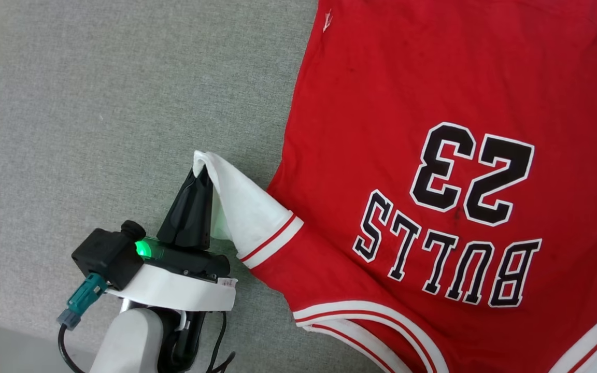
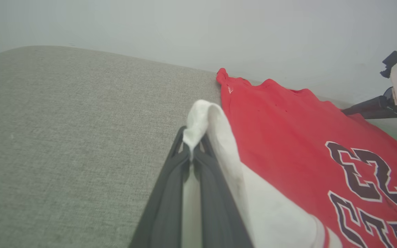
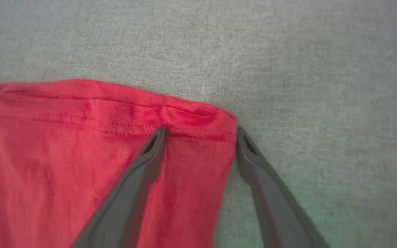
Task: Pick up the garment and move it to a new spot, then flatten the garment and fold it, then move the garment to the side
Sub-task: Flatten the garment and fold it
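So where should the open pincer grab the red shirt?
Probably the hem corner of the red shirt, from its side edge. It lies flat with a thick stitched fold, and the right pincer straddles that edge, jaws open.

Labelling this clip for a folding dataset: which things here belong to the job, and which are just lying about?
Job: garment; left gripper, shut on its white turned-out edge; right gripper, open at its hem corner.
Not the job: grey fabric surface underneath; pale wall behind.

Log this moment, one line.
left gripper: shut on garment sleeve | right gripper: open at hem corner | garment: spread on grey surface
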Controlling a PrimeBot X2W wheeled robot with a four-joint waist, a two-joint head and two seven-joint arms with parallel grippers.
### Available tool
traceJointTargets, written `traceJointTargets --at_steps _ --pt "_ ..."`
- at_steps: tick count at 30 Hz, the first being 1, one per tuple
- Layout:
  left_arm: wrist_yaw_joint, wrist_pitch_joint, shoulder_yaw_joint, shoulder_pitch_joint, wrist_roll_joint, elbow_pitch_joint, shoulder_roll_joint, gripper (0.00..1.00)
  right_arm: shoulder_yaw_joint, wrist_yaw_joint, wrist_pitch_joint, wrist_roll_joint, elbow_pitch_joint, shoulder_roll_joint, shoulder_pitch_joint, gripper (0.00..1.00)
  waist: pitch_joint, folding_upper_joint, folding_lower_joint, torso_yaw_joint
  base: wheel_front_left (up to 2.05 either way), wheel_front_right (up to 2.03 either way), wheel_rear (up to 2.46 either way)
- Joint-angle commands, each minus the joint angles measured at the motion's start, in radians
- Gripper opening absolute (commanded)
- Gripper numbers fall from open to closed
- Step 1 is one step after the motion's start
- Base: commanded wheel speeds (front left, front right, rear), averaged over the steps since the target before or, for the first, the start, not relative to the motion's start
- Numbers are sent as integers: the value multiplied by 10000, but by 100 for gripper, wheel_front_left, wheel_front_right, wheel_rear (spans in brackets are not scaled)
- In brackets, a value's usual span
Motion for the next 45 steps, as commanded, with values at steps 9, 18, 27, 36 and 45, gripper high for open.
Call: traceJointTargets --at_steps 9,18,27,36,45 --pt "-22 -45 -39 88 -17 -31 39 0 73 -2 756 -47 309 -46 836 0 -338 0 1 12 0 0 0" --pt "-24 -35 354 811 -55 753 255 0 727 -5 542 333 -981 -972 1162 0 -1821 0 1 -594 0 0 0" --pt "230 5 845 1768 -148 1648 527 0 755 -5 607 1562 -2962 -1559 4183 0 -3627 0 1 -1598 0 0 0" --pt "623 383 1198 2815 -354 1860 816 0 -488 -5 244 2183 -5362 -737 8440 0 -4954 0 1 -2484 0 0 0" --pt "778 740 1262 3356 -513 1846 946 0 -2018 -3 -251 2100 -6996 1294 12068 0 -5460 0 1 -2697 0 0 0"
